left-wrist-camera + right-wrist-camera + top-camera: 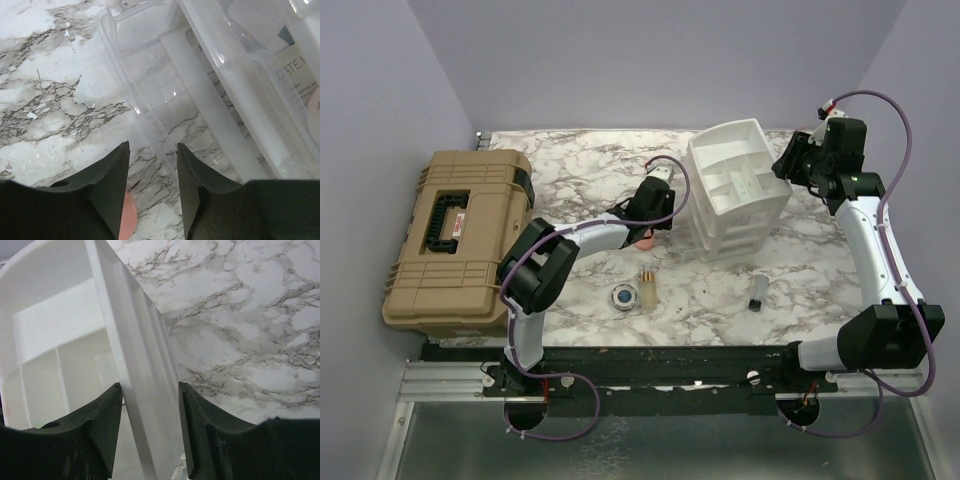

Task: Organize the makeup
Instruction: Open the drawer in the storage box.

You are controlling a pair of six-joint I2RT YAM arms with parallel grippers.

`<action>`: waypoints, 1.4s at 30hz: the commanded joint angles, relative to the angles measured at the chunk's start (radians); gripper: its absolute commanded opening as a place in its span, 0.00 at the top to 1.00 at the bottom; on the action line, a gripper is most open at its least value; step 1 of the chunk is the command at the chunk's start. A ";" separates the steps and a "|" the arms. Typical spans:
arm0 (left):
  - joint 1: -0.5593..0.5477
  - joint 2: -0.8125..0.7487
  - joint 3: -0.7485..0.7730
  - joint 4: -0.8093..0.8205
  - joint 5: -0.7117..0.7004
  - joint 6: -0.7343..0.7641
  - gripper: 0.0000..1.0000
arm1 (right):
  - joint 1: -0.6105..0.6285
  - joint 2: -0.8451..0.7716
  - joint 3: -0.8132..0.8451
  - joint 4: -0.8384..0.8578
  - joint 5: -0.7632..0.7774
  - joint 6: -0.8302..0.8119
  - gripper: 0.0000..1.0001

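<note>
You see the tan hard case (455, 240) closed on the marble table (580, 170) at the left; the white organizer (735, 185) stands well apart, at the right.

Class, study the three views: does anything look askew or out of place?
The white organizer sits skewed on the table, one wall between the fingers of the right gripper. The blue compact, amber bottle and dark vial sit loose outside it.

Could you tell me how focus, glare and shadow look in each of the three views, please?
Top external: even light, sharp, soft shadows beside the white organizer. Left wrist: marble tabletop crisp, the clear drawer shows mild sheen, the pink puff is blurred. Right wrist: the organizer wall is bright and nearly featureless; fingers dark.
</note>
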 commanded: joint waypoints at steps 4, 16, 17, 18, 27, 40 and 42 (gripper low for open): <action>0.028 -0.031 -0.047 -0.118 -0.021 0.079 0.57 | -0.026 0.027 0.010 -0.063 0.096 -0.145 0.49; 0.035 -0.071 -0.040 -0.082 0.137 0.046 0.32 | -0.026 0.014 0.104 -0.063 -0.281 -0.173 0.35; 0.035 -0.080 -0.041 -0.053 0.157 0.032 0.29 | -0.026 0.015 0.138 -0.075 -0.305 -0.173 0.32; 0.036 -0.095 -0.046 -0.030 0.166 0.011 0.27 | -0.027 0.015 0.170 -0.087 -0.317 -0.172 0.30; 0.046 -0.335 -0.261 0.140 0.040 -0.064 0.19 | -0.009 -0.045 0.292 -0.172 -0.492 -0.128 0.23; 0.173 -0.766 -0.570 0.191 -0.246 -0.142 0.01 | 0.500 -0.125 0.102 -0.006 -0.438 -0.049 0.20; 0.181 -0.821 -0.570 0.178 -0.274 -0.145 0.01 | 0.598 -0.090 0.103 -0.025 -0.357 -0.074 0.20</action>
